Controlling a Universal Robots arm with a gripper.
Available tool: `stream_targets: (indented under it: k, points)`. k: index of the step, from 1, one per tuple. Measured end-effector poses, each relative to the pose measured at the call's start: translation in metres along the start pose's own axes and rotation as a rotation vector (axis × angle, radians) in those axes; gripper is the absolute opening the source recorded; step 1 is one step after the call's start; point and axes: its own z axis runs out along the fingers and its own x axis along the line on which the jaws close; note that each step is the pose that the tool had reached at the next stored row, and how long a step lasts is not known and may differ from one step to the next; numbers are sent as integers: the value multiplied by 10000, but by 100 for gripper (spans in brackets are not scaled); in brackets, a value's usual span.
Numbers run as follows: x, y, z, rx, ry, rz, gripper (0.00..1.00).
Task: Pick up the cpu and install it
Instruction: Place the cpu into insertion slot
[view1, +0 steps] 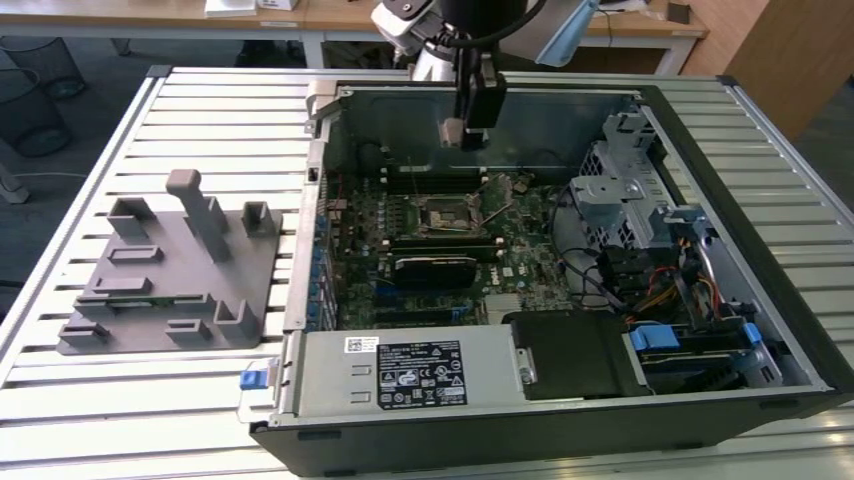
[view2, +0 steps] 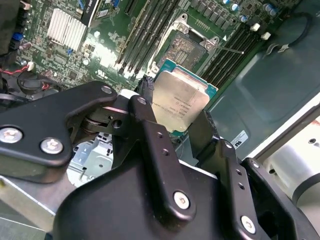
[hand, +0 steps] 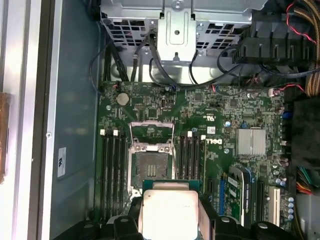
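My gripper (view1: 463, 125) hangs inside the open computer case (view1: 320, 200), above the far part of the motherboard (view1: 441, 245). It is shut on the cpu (view2: 180, 100), a flat square chip with a silver-grey top and a thin green rim, pinched by its edges between the black fingers (view2: 145, 100). In the first wrist view the cpu (hand: 170, 207) is held in the air, just short of the socket (hand: 151, 167). That socket stands open, its metal frame lifted and the contact field bare. In the exterior view the socket (view1: 447, 212) lies below and nearer than the gripper.
Black memory slots (hand: 112, 170) flank the socket. A metal drive cage (view1: 621, 190) and cable bundles (view1: 667, 290) fill the case's side at the exterior view's right. The power supply (view1: 400, 375) sits at the front. A grey parts fixture (view1: 167, 270) stands on the slatted table.
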Motion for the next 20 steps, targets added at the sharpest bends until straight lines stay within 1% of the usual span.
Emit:
stream_targets:
  k: [8,20]
  points:
    - [0,-1,38,-1,1,0,53]
    - [0,-5,167,-1,0,35,53]
